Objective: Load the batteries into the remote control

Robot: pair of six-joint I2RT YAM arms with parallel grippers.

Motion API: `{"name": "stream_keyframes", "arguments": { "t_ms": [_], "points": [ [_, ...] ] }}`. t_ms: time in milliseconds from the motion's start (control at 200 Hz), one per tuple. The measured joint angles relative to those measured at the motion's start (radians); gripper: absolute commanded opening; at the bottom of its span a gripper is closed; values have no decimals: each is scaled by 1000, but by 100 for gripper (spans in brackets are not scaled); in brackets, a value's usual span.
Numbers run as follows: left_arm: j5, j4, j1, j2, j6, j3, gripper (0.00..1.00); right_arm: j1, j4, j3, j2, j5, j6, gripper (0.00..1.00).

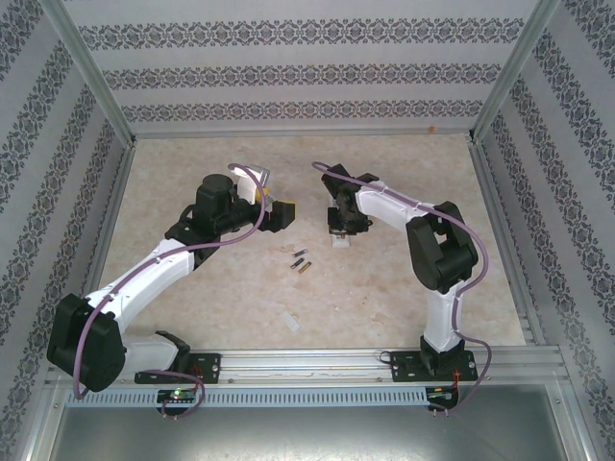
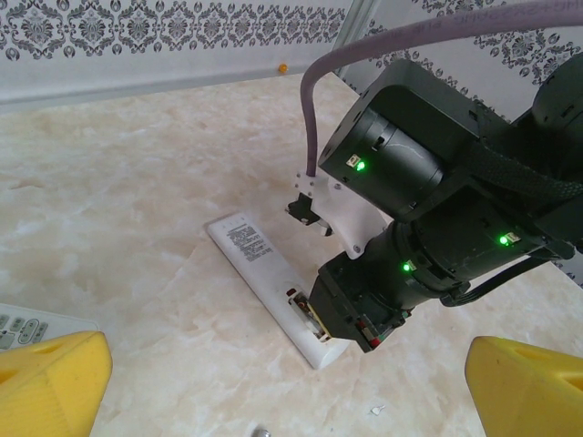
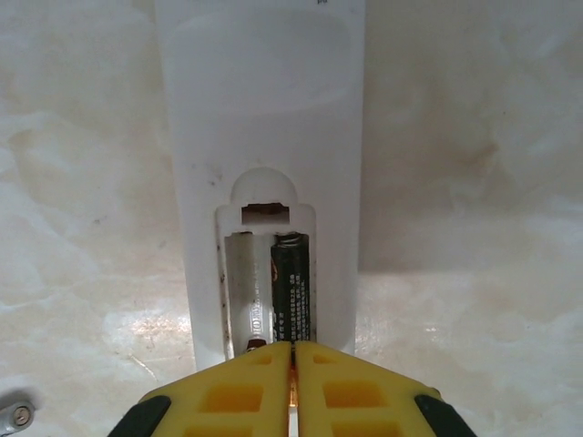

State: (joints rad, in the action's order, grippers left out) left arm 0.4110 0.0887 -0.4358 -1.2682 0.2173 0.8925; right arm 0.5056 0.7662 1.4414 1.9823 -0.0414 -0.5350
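Nearest the arm bases, a small white piece [image 1: 291, 323] lay by itself on the marbled desk [image 1: 192, 317]. Just beyond it, a few loose batteries [image 1: 300, 261] lay close together between the two arms, apart from both claws.

The left claw [image 2: 287, 364] hung above the desk with its jaws spread wide. Its yellow pads [image 2: 50, 382] stood far apart and gripped nothing. A keypad corner [image 2: 23, 328] with pale buttons showed beside the left pad.

Ahead of that claw the white remote control [image 2: 250, 250] lay flat with its label side up. Its battery compartment [image 3: 264, 273] was uncovered at the end nearer the claws.

The right claw [image 3: 292, 357] was down over that end. Its two yellow pads were pressed together with only a hairline seam between them, and the tips were at the near edge of the compartment. A faint orange glint showed in the seam, but I could not tell whether anything was pinched there.

Inside the compartment, as the right wrist camera saw it, one dark battery [image 3: 291, 287] sat lengthways in the right-hand slot. The slot beside it was bare, with a metal contact at its near end.

Beyond the remote control the desk ran on to the patterned wall [image 1: 307, 72].
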Motion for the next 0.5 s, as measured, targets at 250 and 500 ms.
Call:
{"name": "stream_keyframes", "arguments": {
  "t_ms": [250, 500],
  "points": [
    [0, 0, 1, 0, 0, 0, 100, 21, -7, 8, 30, -65, 26, 9],
    [0, -1, 7, 0, 0, 0, 100, 27, 9, 21, 29, -78, 44, 13]
  ]
}}
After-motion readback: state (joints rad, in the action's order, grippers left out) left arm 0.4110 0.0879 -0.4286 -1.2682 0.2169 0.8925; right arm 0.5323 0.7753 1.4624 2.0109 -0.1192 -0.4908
